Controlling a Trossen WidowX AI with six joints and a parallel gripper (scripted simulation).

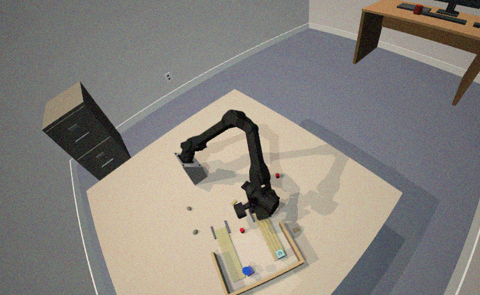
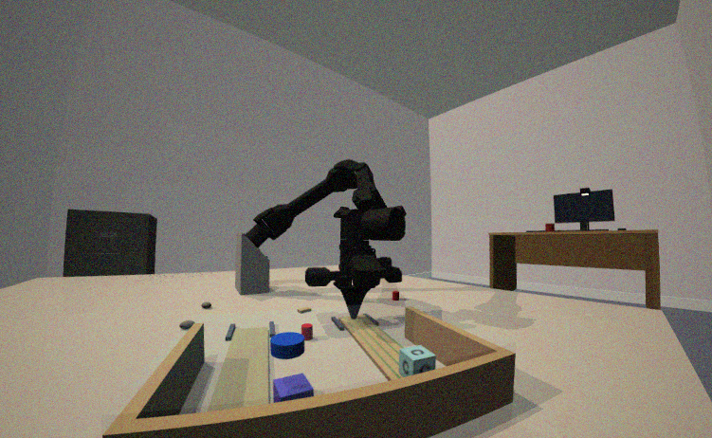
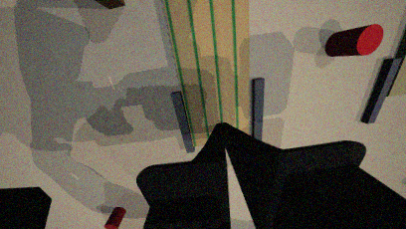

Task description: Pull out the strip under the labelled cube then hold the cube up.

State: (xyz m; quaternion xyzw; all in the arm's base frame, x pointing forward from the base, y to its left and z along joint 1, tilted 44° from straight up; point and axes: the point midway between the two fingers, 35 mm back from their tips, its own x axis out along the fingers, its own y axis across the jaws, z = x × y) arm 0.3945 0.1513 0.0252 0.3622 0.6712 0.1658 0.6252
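The pale cyan cube [image 1: 279, 253] [image 2: 417, 360], marked with a letter C, rests on the far end of the tan strip with green lines [image 1: 271, 238] [image 2: 372, 342] [image 3: 224, 45]. A plain pale strip [image 1: 227, 241] [image 2: 246, 354] lies to the left in the top and exterior views. My gripper [image 2: 353, 315] [image 3: 221, 126] is shut, with nothing seen between its fingers. It points down at the arm-side end of the green-lined strip, and its tips cover part of that end in the wrist view. Whether the tips touch the strip is unclear. In the top view the wrist hides the fingertips.
Short dark rails [image 3: 183, 121] [image 3: 258, 107] flank the green-lined strip's end. A low wooden wall [image 1: 291, 241] [image 2: 315, 413] borders three sides. A purple block [image 2: 293, 387], a blue disc [image 1: 247, 271] [image 2: 287, 345] and a red cylinder [image 1: 241, 230] [image 2: 306, 331] [image 3: 355, 41] are between or near the strips.
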